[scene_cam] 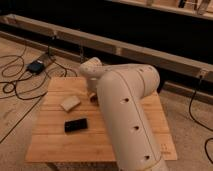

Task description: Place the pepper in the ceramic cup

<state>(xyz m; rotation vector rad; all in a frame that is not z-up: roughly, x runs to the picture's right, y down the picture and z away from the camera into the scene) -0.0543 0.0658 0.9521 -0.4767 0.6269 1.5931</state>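
Pepper (94, 99) probably reddish sliver at arm's (125, 115) left edge, just right of beige block (70, 103), mid desk (55, 145). Gripper (91, 94) there too, mostly hidden behind arm; open or closed, cannot tell. Pepper likely light, waxy, slightly soft: pinch gently across middle. No cup in sight.

Looks like a robotics lab or test bay to me, not anybody's home. You've got 1 small light slatted wooden desk (55, 145) standing on bare beige floor, loose black cables (15, 90) snaking over to a small black power box (36, 66), and a long pale metal rail (125, 47) running along a dark wall. The bulky white robot arm (127, 115) fills the middle, its gripper (92, 95) low over the desk's far side, mostly hidden.
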